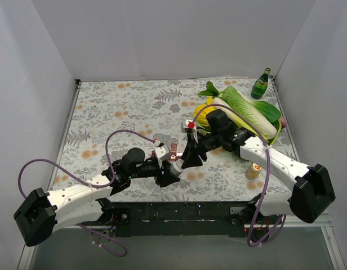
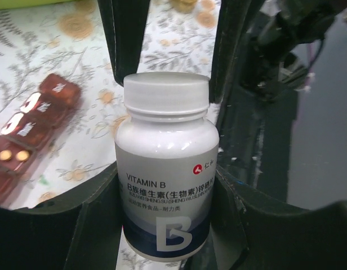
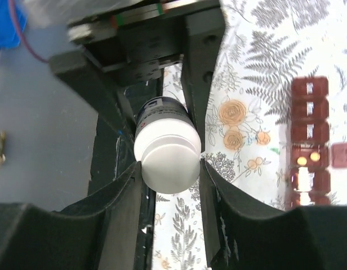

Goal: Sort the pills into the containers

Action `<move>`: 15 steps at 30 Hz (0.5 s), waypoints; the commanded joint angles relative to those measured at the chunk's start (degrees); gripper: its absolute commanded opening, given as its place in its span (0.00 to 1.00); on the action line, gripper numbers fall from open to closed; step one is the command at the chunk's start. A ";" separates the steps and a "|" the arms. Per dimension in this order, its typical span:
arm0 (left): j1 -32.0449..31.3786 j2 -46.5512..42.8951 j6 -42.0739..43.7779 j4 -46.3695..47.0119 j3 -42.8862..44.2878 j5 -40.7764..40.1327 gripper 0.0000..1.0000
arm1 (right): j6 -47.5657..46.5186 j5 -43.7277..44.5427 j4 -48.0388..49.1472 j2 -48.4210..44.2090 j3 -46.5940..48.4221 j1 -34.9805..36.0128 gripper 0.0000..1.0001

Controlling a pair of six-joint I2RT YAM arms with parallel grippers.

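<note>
Between the fingers of the left pincer point(image 2: 165, 169) stands a white vitamin bottle point(image 2: 165, 191), clamped around its body. The right pincer point(image 3: 170, 163) meets it head-on, jaws closed on the bottle's white cap point(image 3: 168, 149). Just beside the left pincer, on the left in its wrist view and touching neither arm, the containers point(image 2: 32, 126) lie flat on the flowered tablecloth point(image 2: 78, 34), with two yellowish pills point(image 3: 302, 160) showing in one compartment. Well beyond the right pincer lie leafy greens point(image 1: 247, 107) and a green bottle point(image 1: 261, 84)
</note>
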 commanded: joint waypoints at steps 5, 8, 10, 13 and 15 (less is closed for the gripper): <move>0.32 4.01 6.33 9.77 8.02 -17.16 0.00 | 37.97 0.49 12.58 5.67 -3.07 2.22 0.32; 0.32 3.93 6.24 11.00 5.83 -15.85 0.00 | 39.22 -2.42 15.93 5.85 -3.07 1.70 0.59; 0.32 2.88 6.33 10.39 4.86 -12.96 0.00 | 39.13 -3.40 18.04 4.63 -2.99 -0.05 0.73; 0.32 1.73 7.29 9.16 2.58 -8.30 0.00 | 35.10 -5.41 17.26 3.13 -1.23 -4.17 0.85; 0.32 0.77 7.91 6.63 1.52 -6.36 0.00 | 27.06 -7.61 14.37 2.34 2.00 -6.29 0.91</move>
